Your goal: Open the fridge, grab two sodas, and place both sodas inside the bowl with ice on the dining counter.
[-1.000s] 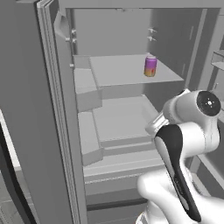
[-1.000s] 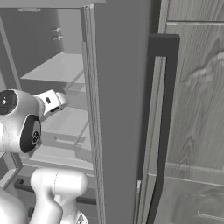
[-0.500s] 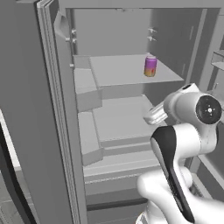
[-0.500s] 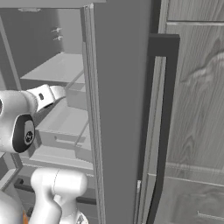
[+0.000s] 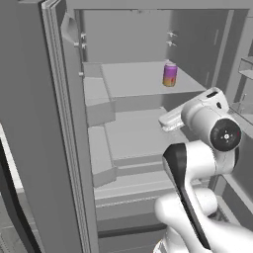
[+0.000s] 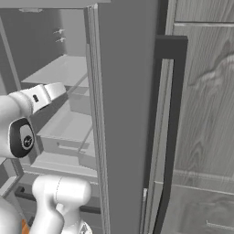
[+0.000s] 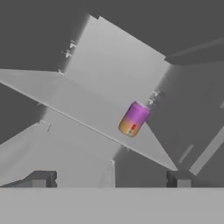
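Observation:
The fridge [image 5: 34, 123] stands open, and its grey shelves are bare apart from one soda. That soda [image 5: 169, 74], purple fading to orange, is upright on the upper shelf near the right wall. In the hand view the soda [image 7: 133, 119] appears tilted, ahead and a little right of centre. My gripper [image 7: 111, 179] is open with nothing between its fingers. It [image 5: 165, 121] hangs over the middle shelf, below and short of the can. From the right it [image 6: 59, 89] points into the fridge. The bowl and dining counter are out of view.
The open left door [image 5: 59, 148] and its bins flank my arm on the left. The right door [image 6: 123, 114], seen edge-on with its long dark handle [image 6: 171, 128], bounds the other side. A wood-grain cabinet panel [image 6: 205, 114] stands beyond. Drawers [image 5: 123, 197] sit below the shelves.
My hand has risen and tilted up toward the upper shelf. The can has not moved, and the jaws have stayed open.

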### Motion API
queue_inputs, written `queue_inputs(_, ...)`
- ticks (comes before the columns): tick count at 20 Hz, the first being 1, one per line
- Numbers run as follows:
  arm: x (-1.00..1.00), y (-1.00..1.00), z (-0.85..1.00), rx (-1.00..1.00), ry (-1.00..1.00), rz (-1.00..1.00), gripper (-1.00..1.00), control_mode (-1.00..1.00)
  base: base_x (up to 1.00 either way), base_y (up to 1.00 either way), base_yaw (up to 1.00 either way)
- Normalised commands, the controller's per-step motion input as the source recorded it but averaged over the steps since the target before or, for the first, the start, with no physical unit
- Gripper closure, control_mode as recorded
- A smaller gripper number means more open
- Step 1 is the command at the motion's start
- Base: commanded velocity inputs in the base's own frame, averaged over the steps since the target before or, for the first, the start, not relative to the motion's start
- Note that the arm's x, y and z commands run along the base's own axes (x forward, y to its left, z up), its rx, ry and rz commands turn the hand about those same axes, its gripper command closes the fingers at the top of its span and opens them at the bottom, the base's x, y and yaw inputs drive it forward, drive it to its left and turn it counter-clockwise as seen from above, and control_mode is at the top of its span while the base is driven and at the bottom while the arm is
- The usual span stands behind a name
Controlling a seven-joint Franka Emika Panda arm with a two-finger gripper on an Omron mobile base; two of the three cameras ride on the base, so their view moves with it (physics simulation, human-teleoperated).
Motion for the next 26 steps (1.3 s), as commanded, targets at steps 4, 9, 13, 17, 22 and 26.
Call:
queue_inputs(4,0.15,0.05,-0.07,0.03,-0.06,-0.04,-1.00,-1.00,0.00,0.00,0.00)
queue_inputs(9,0.00,-0.04,-0.02,0.20,0.00,0.00,-1.00,-1.00,0.00,0.00,0.00)
queue_inputs(13,0.00,-0.17,0.03,0.27,0.00,0.00,-1.00,-1.00,0.00,0.00,0.00)
queue_inputs(17,0.06,-0.26,0.12,0.21,0.00,0.00,-1.00,-1.00,0.00,0.00,0.00)
queue_inputs(22,0.31,-0.09,0.00,0.07,0.07,-0.02,-1.00,-1.00,0.00,0.00,0.00)
queue_inputs(26,0.39,0.00,0.04,0.00,0.09,-0.07,-1.00,-1.00,0.00,0.00,0.00)
